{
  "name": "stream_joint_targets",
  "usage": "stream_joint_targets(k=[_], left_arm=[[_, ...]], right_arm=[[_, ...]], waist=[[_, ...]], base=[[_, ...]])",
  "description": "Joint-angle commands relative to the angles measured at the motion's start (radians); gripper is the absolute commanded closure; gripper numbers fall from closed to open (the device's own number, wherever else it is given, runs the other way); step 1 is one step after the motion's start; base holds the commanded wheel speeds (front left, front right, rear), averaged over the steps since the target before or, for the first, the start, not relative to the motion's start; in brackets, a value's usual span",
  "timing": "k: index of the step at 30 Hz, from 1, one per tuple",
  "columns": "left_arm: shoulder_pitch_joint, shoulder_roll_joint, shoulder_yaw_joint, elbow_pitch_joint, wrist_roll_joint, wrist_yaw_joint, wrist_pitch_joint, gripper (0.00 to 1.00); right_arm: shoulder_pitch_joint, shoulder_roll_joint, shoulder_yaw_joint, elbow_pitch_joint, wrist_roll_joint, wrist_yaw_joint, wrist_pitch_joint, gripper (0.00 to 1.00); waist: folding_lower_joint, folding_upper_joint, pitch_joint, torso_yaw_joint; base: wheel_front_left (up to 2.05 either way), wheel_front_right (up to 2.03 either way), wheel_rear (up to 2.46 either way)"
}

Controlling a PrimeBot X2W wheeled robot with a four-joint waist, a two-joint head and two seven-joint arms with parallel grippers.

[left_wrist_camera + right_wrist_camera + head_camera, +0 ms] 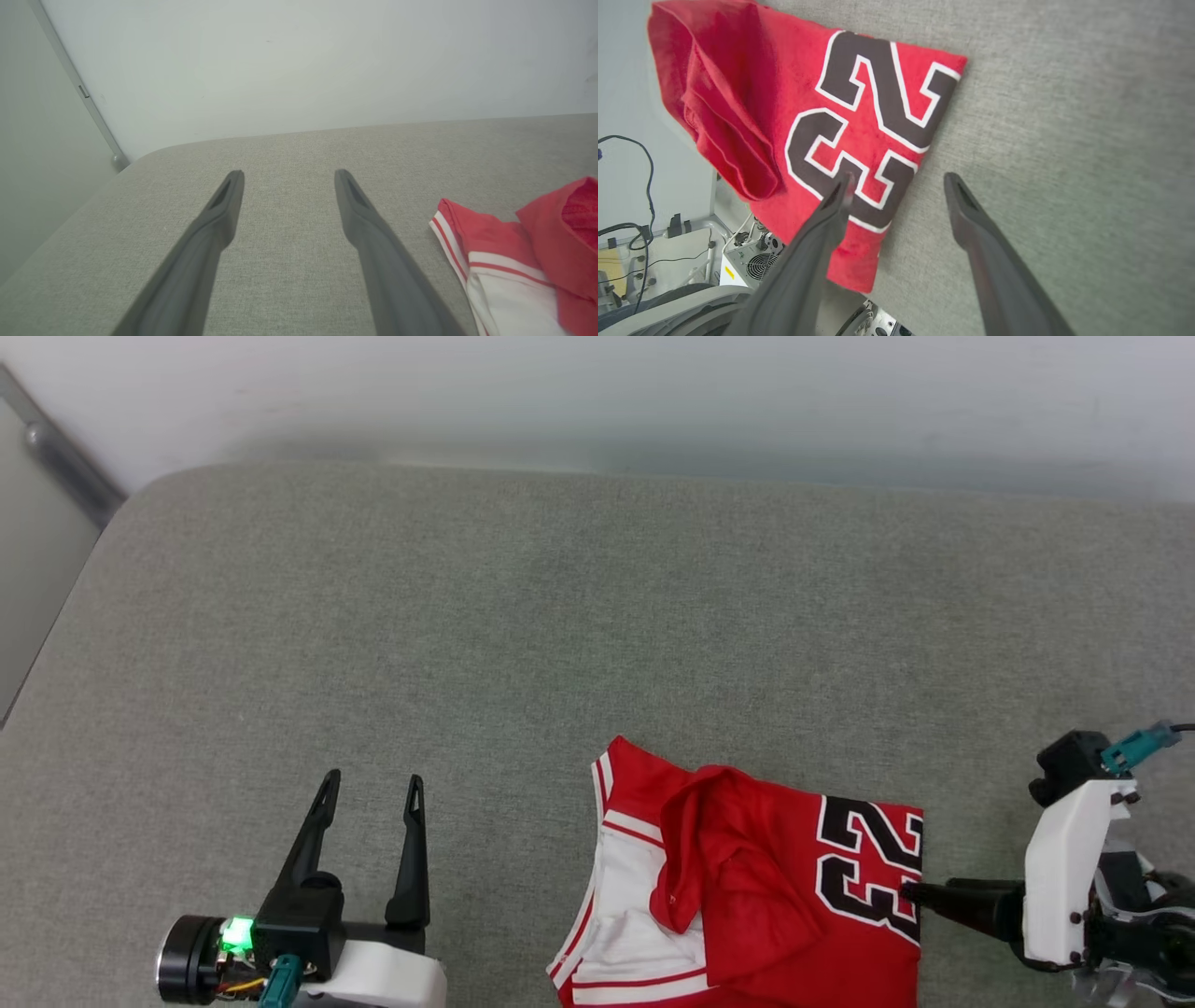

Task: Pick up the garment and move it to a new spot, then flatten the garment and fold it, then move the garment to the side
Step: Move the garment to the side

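Observation:
The garment (747,887), a red jersey with white sleeve panels and a black "23", lies folded and rumpled at the front edge of the grey padded surface (560,616). Its lower part runs out of the head view. My left gripper (372,784) is held open well above bare fabric to the garment's left, holding nothing; in the left wrist view (288,173) the garment's striped sleeve (504,261) lies off to the right. My right gripper (899,179) is open at the garment's right edge (808,93). One finger lies over the "23" print and the other over bare fabric. In the head view, one right finger (952,901) points left at that edge.
A white wall runs behind the surface, with a metal rail (65,467) at the far left corner. Wide bare fabric stretches behind and left of the garment. Past the front edge, the right wrist view shows equipment with a fan (752,266) and cables (640,168) below.

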Motion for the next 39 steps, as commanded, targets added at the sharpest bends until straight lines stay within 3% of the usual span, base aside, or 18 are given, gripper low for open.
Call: stream_joint_targets(k=[1,9,16,17,18,32,39], left_arm=[[-0.018,-0.003,-0.004,-0.006,-0.003,-0.003,-0.002,0.00],[-0.059,-0.012,-0.014,-0.003,-0.005,-0.008,-0.002,0.00],[-0.075,-0.016,-0.014,0.005,-0.004,-0.010,-0.002,0.00],[-0.076,-0.017,-0.013,0.006,-0.004,-0.010,-0.002,0.00],[-0.076,-0.017,-0.012,0.006,-0.004,-0.009,-0.002,0.00],[-0.032,-0.019,0.002,0.014,-0.002,-0.005,-0.002,0.00],[0.011,-0.017,0.025,0.005,-0.007,-0.001,-0.002,0.00]], right_arm=[[0.011,0.018,0.000,0.015,0.010,0.000,-0.010,0.00],[0.013,0.107,0.037,0.136,0.048,-0.001,-0.074,0.00],[0.022,0.124,0.135,0.205,0.047,-0.002,-0.107,0.00],[0.018,0.119,0.148,0.204,0.043,-0.002,-0.119,0.20],[0.014,0.116,0.155,0.204,0.045,-0.003,-0.134,1.00],[-0.095,-0.003,0.265,0.051,0.097,0.000,-0.236,1.00],[-0.165,-0.129,0.352,-0.088,0.067,0.000,-0.213,1.00]], waist=[[-0.0001,0.0000,0.025,0.019],[-0.0001,0.0000,0.079,0.058],[-0.0001,0.0000,0.099,0.082],[-0.0001,0.0000,0.100,0.083],[-0.0001,0.0000,0.100,0.084],[-0.0001,0.0000,0.017,0.059],[-0.0001,0.0000,-0.024,-0.049]], base=[[0.00,0.00,0.00],[0.00,0.00,0.00],[0.00,0.00,0.00],[0.00,0.00,0.00],[0.00,0.00,0.00],[0.00,0.00,0.00],[0.00,0.00,0.00]])
